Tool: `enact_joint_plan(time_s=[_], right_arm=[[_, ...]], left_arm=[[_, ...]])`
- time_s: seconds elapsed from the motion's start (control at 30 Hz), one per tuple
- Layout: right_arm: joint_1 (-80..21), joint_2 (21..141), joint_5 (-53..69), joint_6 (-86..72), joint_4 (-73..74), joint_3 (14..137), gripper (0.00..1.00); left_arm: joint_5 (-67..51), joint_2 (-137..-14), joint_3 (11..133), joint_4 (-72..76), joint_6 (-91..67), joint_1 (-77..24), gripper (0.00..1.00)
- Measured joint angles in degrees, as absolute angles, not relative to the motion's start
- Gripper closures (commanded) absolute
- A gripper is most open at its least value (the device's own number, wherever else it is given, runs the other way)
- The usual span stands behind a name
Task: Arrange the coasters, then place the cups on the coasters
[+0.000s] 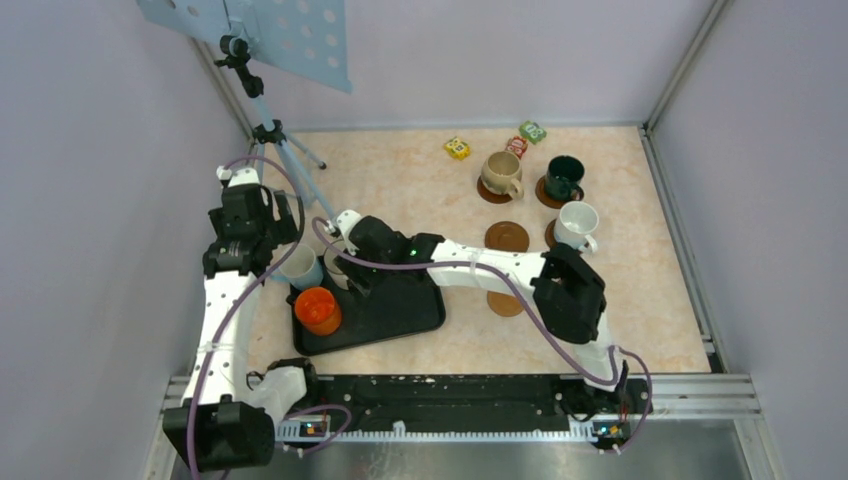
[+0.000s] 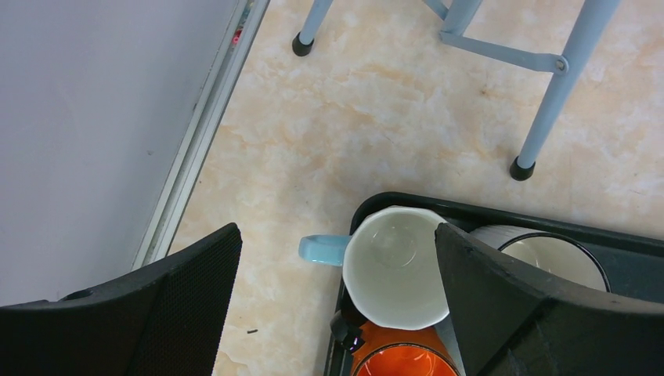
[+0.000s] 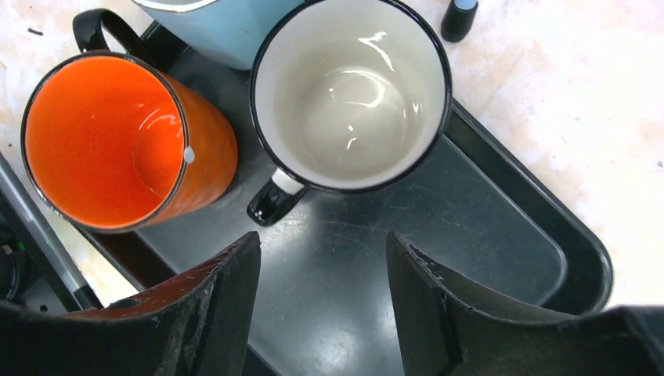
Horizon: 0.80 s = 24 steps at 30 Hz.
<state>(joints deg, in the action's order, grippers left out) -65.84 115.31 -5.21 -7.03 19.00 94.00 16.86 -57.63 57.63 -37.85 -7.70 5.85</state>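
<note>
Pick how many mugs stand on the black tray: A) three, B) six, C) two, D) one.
A: the orange mug, the dark-rimmed white mug and the blue-handled mug all stand on the black tray.

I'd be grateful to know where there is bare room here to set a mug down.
Bare table lies between the tripod and the beige mug; the tray's right half is also free. Crowded: the tray's left end, where the orange mug, blue-handled mug and dark-rimmed mug huddle, and the back-right coasters.
</note>
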Motion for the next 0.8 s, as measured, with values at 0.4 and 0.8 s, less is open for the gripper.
enact_joint_plan(time_s=[0.4,0.8], right_arm=[[-66.4,122.0,-4.7,-11.5,21.1,100.3,0.41],[-66.5,125.3,-5.5,-11.6,26.1,104.0,0.53]], left_arm=[[14.6,-56.6,57.2,-37.1,-7.8,5.9,0.01],[14.2,-56.6,57.1,-36.8,-7.8,5.9,0.01]])
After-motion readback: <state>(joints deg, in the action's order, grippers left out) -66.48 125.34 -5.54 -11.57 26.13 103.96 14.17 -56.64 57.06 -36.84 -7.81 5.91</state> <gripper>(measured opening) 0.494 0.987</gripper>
